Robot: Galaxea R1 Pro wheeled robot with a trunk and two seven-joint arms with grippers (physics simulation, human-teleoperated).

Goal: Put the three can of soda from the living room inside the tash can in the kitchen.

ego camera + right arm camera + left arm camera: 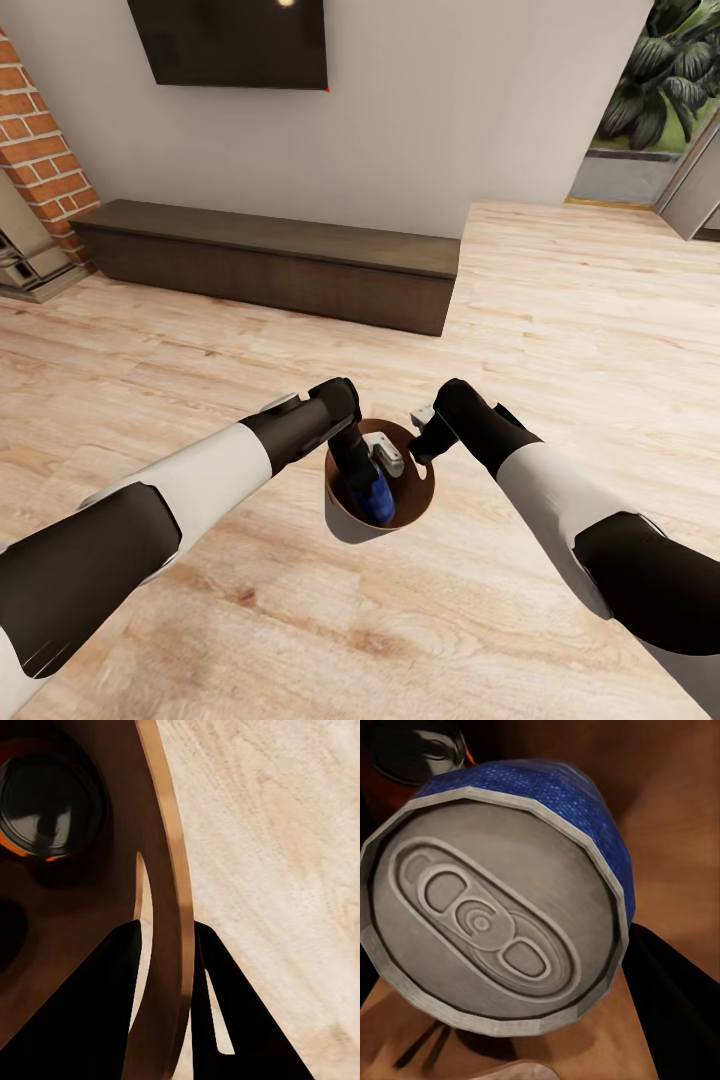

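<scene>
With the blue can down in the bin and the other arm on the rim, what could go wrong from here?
1. The right gripper pinches the bin's rim; a slip could tip the bin while it stands on the floor.
2. The blue can sits tilted at the left gripper, which is deep inside the bin; pulling out carelessly could snag the wall.
3. An orange can already lies inside and could spill.

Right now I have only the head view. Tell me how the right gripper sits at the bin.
Observer: The right gripper straddles the trash can rim, one finger inside, one outside.
Operator: Report what lies inside.
Observer: An orange can with a dark top sits in the trash can.
Operator: Now check the blue can.
Observer: The blue can turns its pull-tab top to the left wrist camera, tilted, with the orange can beyond it.
</scene>
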